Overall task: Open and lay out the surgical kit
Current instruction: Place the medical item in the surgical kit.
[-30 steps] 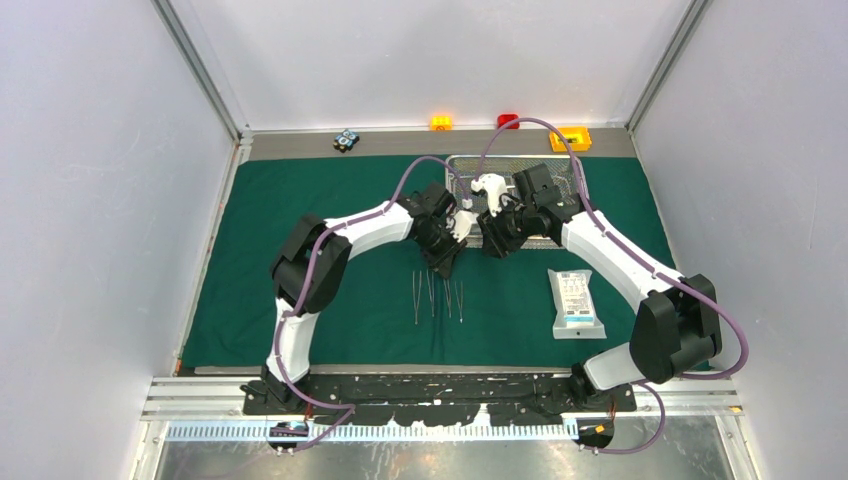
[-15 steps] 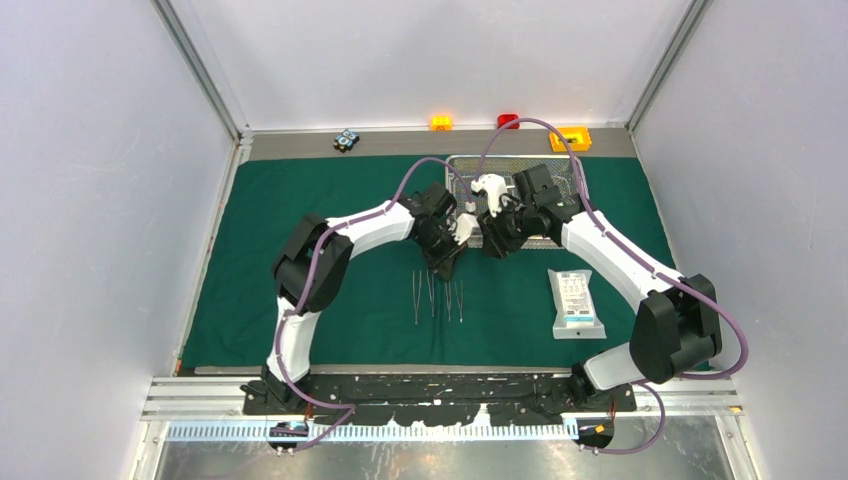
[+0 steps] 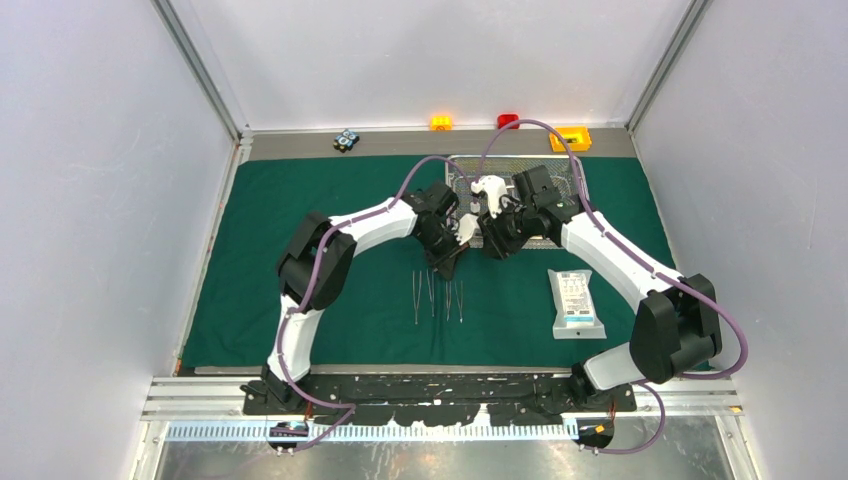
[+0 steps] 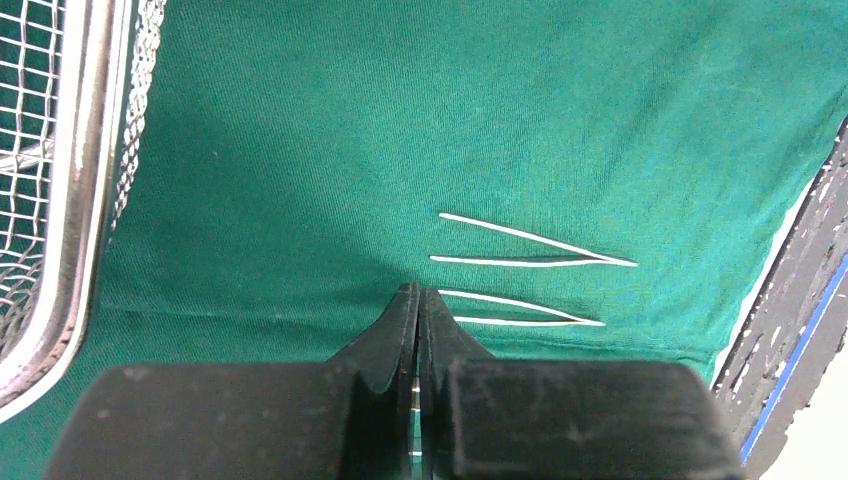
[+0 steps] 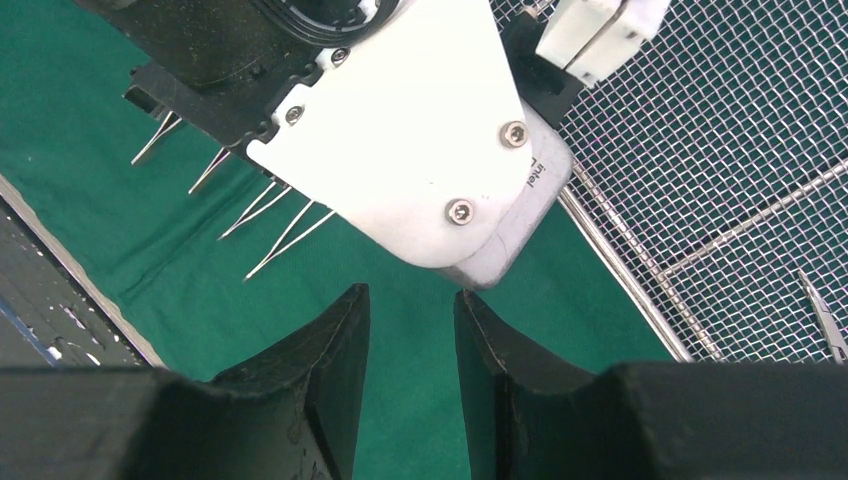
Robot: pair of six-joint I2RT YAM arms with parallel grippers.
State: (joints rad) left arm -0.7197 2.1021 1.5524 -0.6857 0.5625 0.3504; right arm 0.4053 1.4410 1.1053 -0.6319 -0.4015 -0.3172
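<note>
The dark green drape [image 3: 330,260] lies spread flat. The steel mesh tray [image 3: 462,161] stands at its far middle, its rim in the left wrist view [image 4: 85,200] and its mesh in the right wrist view [image 5: 720,130]. One silver forceps [image 5: 828,320] lies in the tray. Slim tweezers [image 3: 438,298] lie side by side on the cloth, and two show in the left wrist view [image 4: 530,245]. The white pouch [image 3: 576,300] lies at the right. My left gripper [image 4: 418,292] is shut just above the tweezers' tips, with nothing seen held. My right gripper [image 5: 410,292] is open and empty beside the tray's near corner.
A yellow box [image 3: 571,138], an orange block [image 3: 441,122], a red block [image 3: 508,121] and a small dark item [image 3: 347,140] sit on the back ledge. The left wrist's white housing [image 5: 400,130] hangs close in front of the right gripper. Walls enclose three sides.
The left arm has shifted slightly toward the tray, away from the tweezers. The right arm has barely moved. Nothing on the cloth has moved.
</note>
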